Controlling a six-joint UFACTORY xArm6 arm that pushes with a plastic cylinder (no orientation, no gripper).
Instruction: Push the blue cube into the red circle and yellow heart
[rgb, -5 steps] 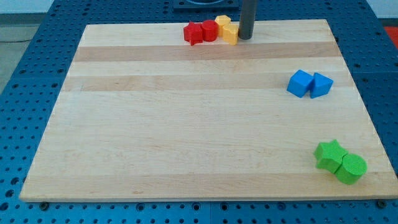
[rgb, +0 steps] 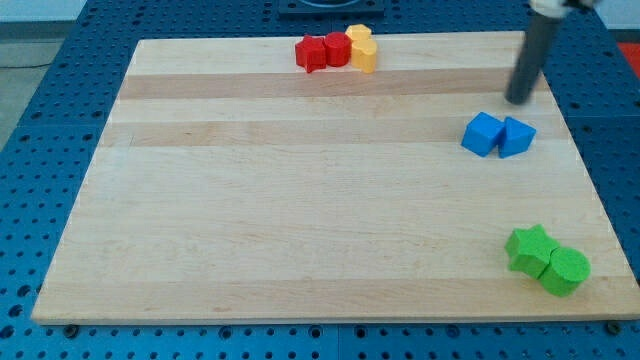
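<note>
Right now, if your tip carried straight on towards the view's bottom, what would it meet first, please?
Probably the second blue block, just below my tip; the blue cube sits slightly left of that line, though depth is hard to judge here.

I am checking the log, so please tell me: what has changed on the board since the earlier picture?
The yellow heart shifted slightly left, and my tip moved: from beside the yellow blocks at the view's top, it went right and down, now just above the blue cube and its blue neighbour. The red blocks and green blocks stayed put.

Your blue cube (rgb: 483, 134) sits at the view's right, touching another blue block. Red circle (rgb: 337, 49) and yellow heart (rgb: 365, 56) sit top centre, touching.
</note>
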